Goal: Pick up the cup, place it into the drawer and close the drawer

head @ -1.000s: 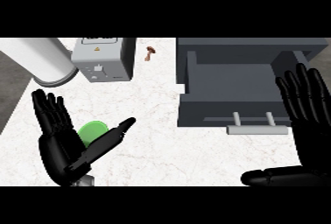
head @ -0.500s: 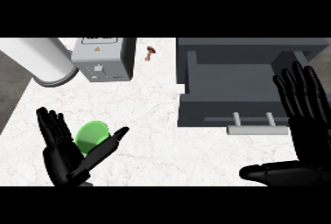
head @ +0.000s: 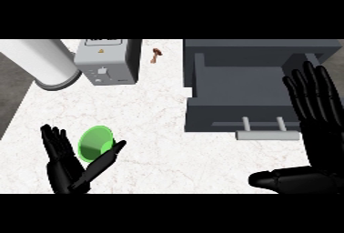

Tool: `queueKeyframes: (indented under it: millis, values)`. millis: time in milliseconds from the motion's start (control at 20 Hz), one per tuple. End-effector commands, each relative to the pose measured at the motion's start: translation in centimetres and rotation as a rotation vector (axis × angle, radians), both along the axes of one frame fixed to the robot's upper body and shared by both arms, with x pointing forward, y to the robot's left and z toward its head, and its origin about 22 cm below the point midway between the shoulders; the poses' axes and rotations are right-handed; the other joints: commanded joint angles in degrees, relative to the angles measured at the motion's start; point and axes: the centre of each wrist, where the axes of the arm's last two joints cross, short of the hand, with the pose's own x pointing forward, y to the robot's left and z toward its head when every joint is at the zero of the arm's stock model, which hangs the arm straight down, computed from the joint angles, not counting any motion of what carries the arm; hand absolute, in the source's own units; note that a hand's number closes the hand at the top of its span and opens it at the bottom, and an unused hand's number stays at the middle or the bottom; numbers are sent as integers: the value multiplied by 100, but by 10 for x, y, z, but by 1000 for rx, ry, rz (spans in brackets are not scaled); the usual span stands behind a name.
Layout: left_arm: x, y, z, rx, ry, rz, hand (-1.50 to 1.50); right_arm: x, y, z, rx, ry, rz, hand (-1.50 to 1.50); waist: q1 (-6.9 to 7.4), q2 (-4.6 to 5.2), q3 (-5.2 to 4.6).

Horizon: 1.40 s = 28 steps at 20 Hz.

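Reaching stage: your left hand (head: 70,166) spread, cradling green cup (head: 95,142), not yet closed. Curl fingers next, then carry to open drawer (head: 242,88). Right hand (head: 316,113) spread.

Open left hand (head: 70,166) cradles the green cup (head: 95,143); right hand (head: 316,113) rests open beside the open drawer (head: 245,93).
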Motion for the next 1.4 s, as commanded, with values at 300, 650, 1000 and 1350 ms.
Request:
queueKeyframes:
  millis: [300, 650, 1000, 1350]
  values:
    - [-16, 12, -28, -29, 36, 3, -150, 9, -11, 9, -10, -6, 4, -150, 9, -1, 2]
    - [-14, 10, -61, -33, 26, 42, -150, 0, -6, 13, -3, -23, 22, -150, 0, -1, 0]
    - [-16, 29, -94, -22, 26, 69, -150, 12, -7, 3, -15, 13, 23, -150, 4, 3, 0]
    - [-8, 31, -119, -50, 43, 34, -150, 0, -11, 9, 20, 14, 29, -150, -18, 3, -1]
